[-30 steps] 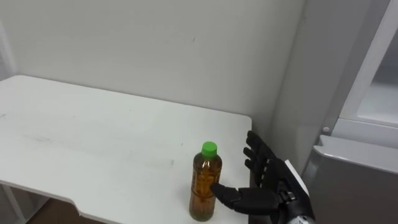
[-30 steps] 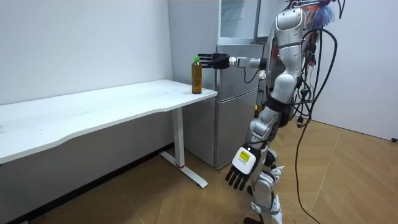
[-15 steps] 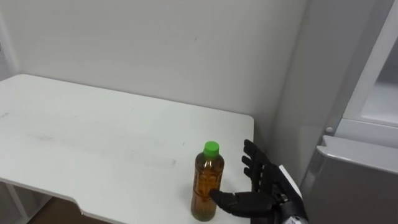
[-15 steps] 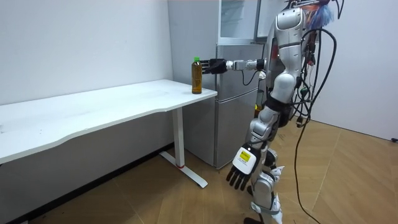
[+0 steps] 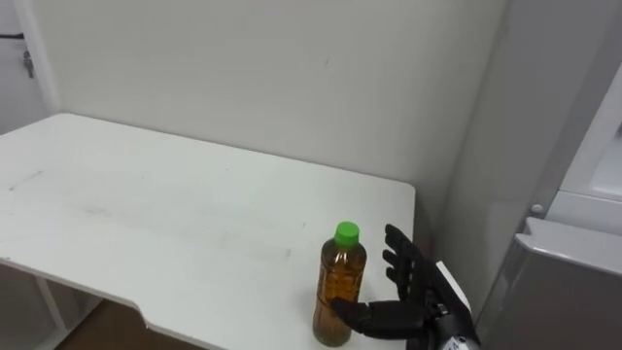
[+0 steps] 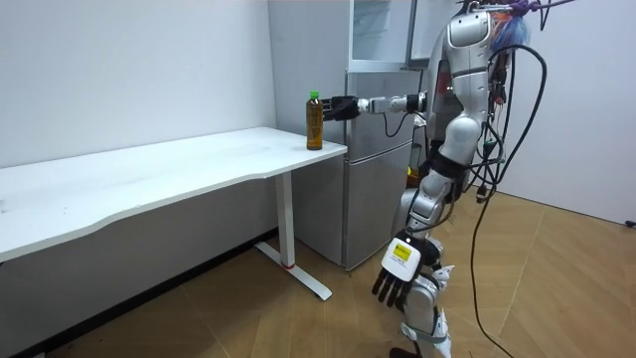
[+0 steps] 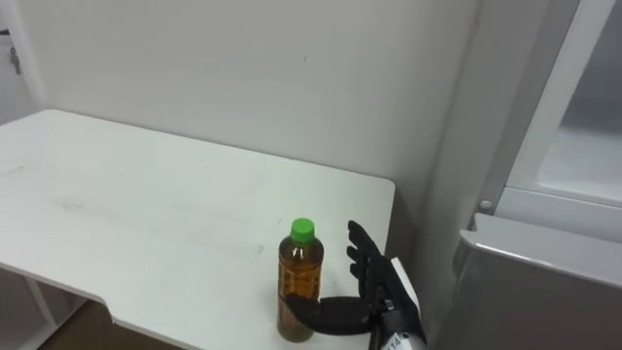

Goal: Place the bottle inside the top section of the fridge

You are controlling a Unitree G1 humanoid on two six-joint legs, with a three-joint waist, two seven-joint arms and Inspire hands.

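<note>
Clear plastic bottle, amber drink, green cap (image 5: 340, 290), upright at right end of white surface (image 5: 146, 209). Right hand (image 5: 416, 292) just beside it, arm outstretched, fingers spread wide, thumb by bottle's middle. Left hand (image 6: 396, 281) hanging low, loose.

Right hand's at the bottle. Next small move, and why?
Probably close the right hand round the bottle: the hand is open beside it, thumb at its middle, and the bottle stands upright on the table, not yet gripped. The left hand hangs low.
</note>
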